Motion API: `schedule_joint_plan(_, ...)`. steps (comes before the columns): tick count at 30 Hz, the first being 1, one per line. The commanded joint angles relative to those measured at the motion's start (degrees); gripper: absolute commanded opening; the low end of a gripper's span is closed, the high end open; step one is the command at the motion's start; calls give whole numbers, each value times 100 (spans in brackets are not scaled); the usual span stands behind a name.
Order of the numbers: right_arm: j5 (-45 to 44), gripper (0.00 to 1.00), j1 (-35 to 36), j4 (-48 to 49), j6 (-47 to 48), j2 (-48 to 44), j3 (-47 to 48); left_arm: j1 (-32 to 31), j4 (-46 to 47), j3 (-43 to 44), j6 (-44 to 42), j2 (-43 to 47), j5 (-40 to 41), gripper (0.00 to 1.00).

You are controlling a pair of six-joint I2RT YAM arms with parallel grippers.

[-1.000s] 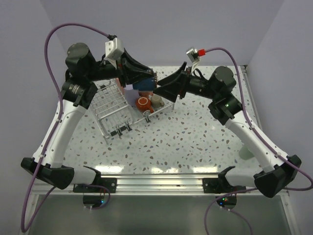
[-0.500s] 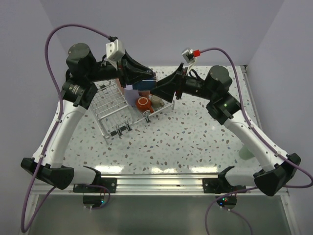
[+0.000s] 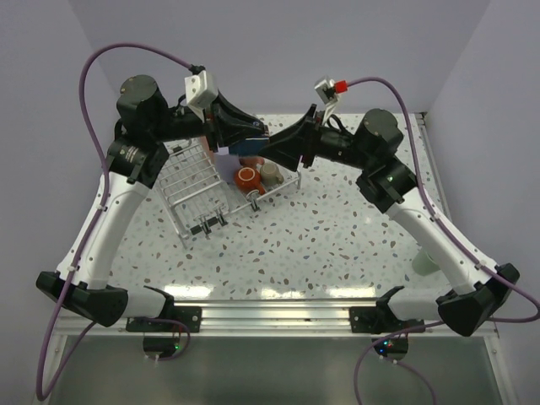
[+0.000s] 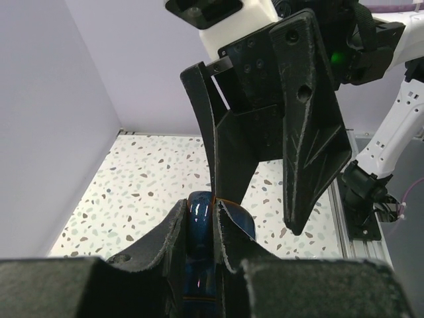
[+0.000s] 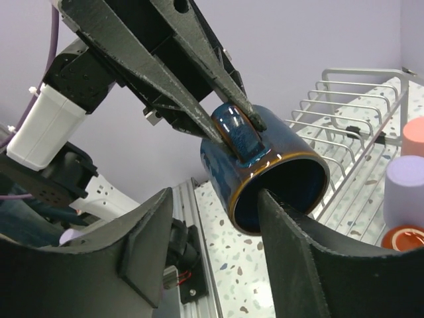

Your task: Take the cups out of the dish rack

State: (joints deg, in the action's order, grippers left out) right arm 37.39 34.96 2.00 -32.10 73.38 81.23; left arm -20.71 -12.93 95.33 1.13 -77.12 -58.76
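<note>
A dark blue cup (image 5: 265,165) with a brown rim hangs on its side in the air above the dish rack (image 3: 196,181). My left gripper (image 4: 202,209) is shut on its blue handle loop (image 4: 201,222). My right gripper (image 5: 215,199) is open: one finger (image 5: 291,238) reaches into the cup's mouth and the other (image 5: 142,238) stands off its outer wall with a gap. An orange-red cup (image 3: 246,177) and a beige cup (image 3: 270,172) stand in the rack. In the right wrist view a pink cup (image 5: 414,136) and a lavender cup (image 5: 404,185) show beside the rack's wires (image 5: 351,99).
A mint-green cup (image 3: 424,260) stands on the speckled table (image 3: 321,236) near its right edge, beside the right arm's forearm. Both grippers meet above the rack's right section. Purple walls close in the back and sides.
My right gripper has stayed at the held cup and its jaws have narrowed around the cup's wall. The left gripper has held its grip and barely moved.
</note>
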Motion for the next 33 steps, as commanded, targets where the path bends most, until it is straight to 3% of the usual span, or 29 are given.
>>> schedule_joint_plan(1,216,56,55,634,-367,141,50,-21,431,65,116,136,-56,0)
schedule_joint_plan(6,313,42,107,995,-631,272,138,-21,729,-40,388,171,-74,0)
schedule_joint_plan(11,165,0,169,1048,-719,308,77,-21,766,-137,424,206,-13,0)
schedule_joint_plan(15,-406,0,178,138,-307,255,103,-21,468,-225,109,250,189,0)
schedule_joint_plan(18,-776,0,187,-498,-34,246,165,-21,195,-287,-304,329,557,32)
schedule_joint_plan(19,-838,0,195,-621,10,264,200,-21,125,-296,-393,347,628,50)
schedule_joint_plan(22,-1198,0,266,-1025,212,255,218,-21,-78,-313,-657,373,822,71)
schedule_joint_plan(24,-1478,0,327,-1306,335,255,244,-21,-210,-322,-789,408,910,80)
schedule_joint_plan(27,-2021,0,380,-1982,581,273,349,-21,-359,-366,-903,470,1033,85)
schedule_joint_plan(30,-2489,0,415,-2913,827,299,463,-21,-526,-375,-1026,540,1330,87)
schedule_joint_plan(33,-3654,0,555,-4362,986,404,647,-21,-746,-427,-1141,593,2136,88)
